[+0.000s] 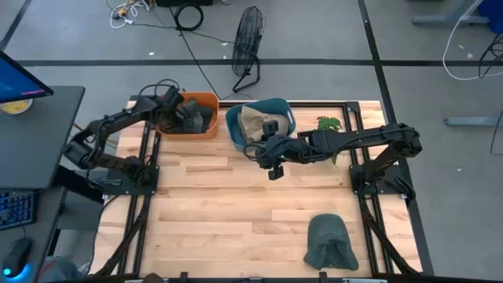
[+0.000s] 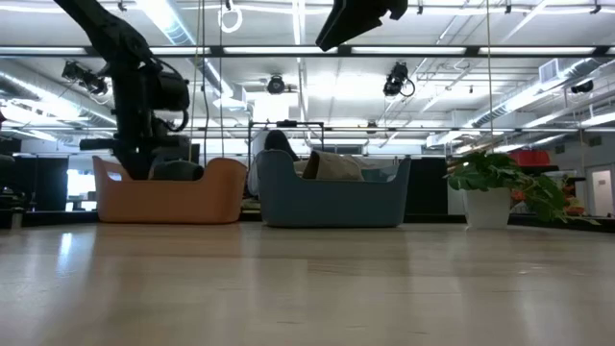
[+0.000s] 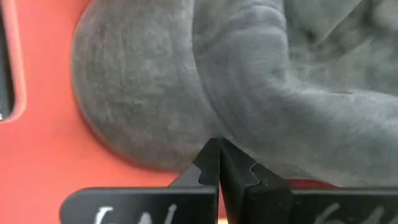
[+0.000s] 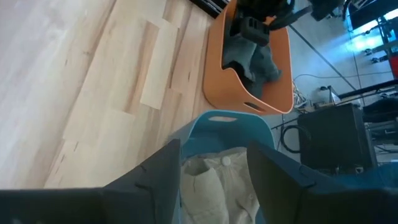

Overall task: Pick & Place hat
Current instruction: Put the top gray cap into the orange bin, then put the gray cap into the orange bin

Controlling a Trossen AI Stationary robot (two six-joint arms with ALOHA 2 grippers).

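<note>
A dark grey hat lies in the orange basket at the table's far left. My left gripper is down inside that basket, shut, with its tips at the hat. A beige hat lies in the blue basket beside the orange one. My right gripper hovers open above the blue basket's near rim, clear of the beige hat. Another grey-green hat lies flat on the table near its near edge. My left gripper's shut fingertips meet a thick fold of the dark grey hat, coming down into the orange basket from above. I cannot tell whether any cloth is caught between them. The hat lies on the basket's floor.
A small potted plant stands right of the blue basket, under my right arm. The orange basket and blue basket stand side by side at the far edge. Bare wooden tabletop spreads across the middle and near left.
</note>
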